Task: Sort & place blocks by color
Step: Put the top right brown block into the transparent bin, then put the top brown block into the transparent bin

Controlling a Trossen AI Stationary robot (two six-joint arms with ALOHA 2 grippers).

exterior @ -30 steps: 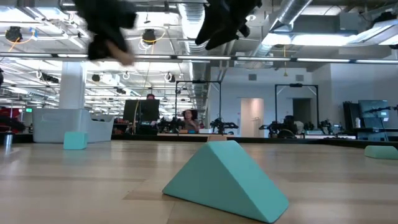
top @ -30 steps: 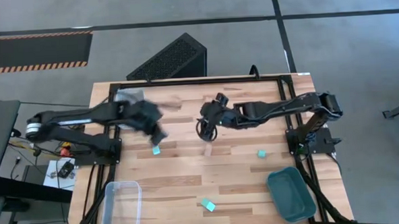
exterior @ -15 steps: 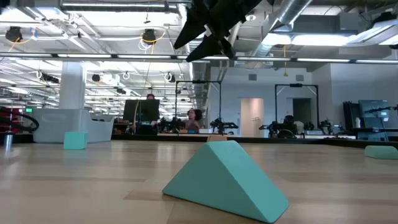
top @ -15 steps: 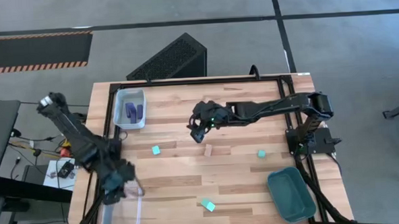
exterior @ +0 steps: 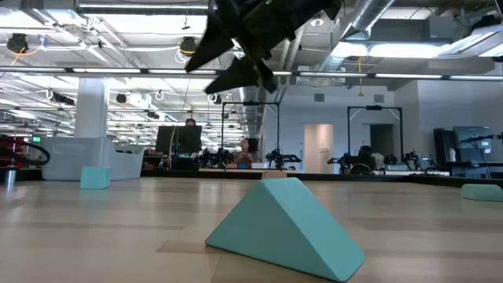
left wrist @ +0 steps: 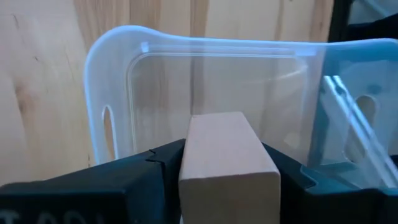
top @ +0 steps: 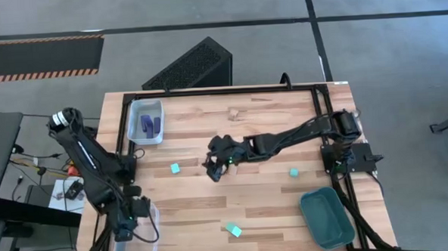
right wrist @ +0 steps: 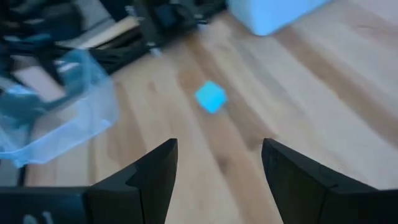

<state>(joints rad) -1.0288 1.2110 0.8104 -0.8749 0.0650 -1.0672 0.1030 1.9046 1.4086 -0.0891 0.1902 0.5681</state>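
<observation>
Tan block sits between the left gripper's fingers over a clear bin; right gripper gapes empty, teal blocks unsorted.

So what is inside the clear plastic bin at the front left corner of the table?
The clear plastic bin shows only bare table top through its walls. Above it, the left gripper has a pale tan wooden block between its fingers; the block hides part of the bin's floor.

Bright, even overhead light; soft shadows; right wrist view blurred; ceiling lamps glare.
</observation>
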